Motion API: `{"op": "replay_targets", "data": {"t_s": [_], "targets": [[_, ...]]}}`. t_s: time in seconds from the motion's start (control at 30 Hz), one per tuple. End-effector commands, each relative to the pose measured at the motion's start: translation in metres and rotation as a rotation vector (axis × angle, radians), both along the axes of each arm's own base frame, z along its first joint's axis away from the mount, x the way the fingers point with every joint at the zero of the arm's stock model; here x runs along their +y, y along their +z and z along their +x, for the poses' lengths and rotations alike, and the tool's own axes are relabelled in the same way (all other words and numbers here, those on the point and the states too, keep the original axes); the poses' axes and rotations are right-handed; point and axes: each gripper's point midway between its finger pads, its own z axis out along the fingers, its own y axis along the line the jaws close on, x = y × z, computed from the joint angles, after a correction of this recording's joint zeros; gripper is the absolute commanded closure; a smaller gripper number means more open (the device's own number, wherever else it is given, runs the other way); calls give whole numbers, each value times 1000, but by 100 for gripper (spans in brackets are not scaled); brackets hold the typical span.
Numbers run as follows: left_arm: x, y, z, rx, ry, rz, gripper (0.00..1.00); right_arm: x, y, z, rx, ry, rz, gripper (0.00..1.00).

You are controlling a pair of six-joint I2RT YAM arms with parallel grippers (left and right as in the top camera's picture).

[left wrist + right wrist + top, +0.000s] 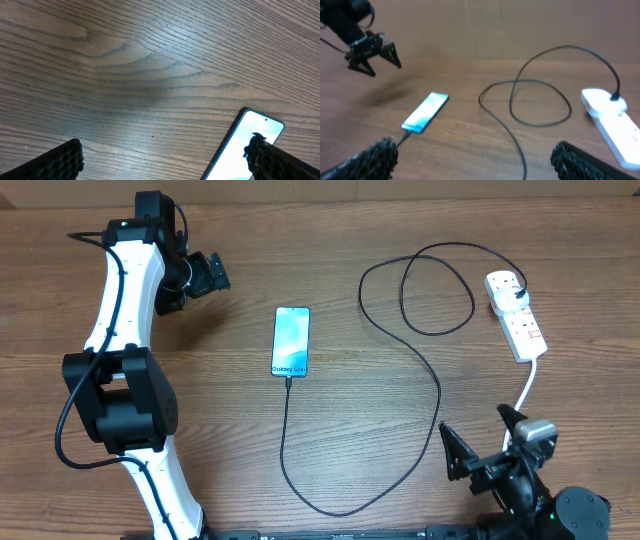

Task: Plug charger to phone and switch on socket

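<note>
Overhead: both arms stand clear, with the cable laid out between phone and strip.
The phone (291, 341) lies screen-up at the centre of the tabletop (350, 240). The charger (285, 430) runs from its 6 o'clock edge, seemingly seated there, and loops to the socket (518, 320) at 3 o'clock, whose far outlet holds the plug. Left claw (215, 273) at 10 o'clock and right claw (473, 422) at 5 o'clock both gape wide and empty, so the switch is likely what remains.

Matt wood-grain table (230, 450), glossy glass-fronted phone (291, 340), smooth white plastic socket (520, 325), thin black rubbery charger (425, 370)
</note>
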Motion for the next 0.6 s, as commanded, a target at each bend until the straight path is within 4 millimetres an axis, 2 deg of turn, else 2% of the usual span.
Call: {"op": "replay_targets", "data": {"t_s": [0.0, 0.2, 0.4, 0.57], "targets": [[-2, 6, 2, -17, -4, -7, 0, 6, 7, 9, -81, 31, 8, 0], [-2, 6, 2, -17, -4, -6, 0, 6, 37, 29, -312, 26, 16, 0], [-2, 6, 2, -17, -4, -7, 0, 6, 69, 29, -537, 26, 24, 0], [-2, 6, 2, -17, -4, -7, 1, 5, 68, 31, -569, 19, 26, 0]]}}
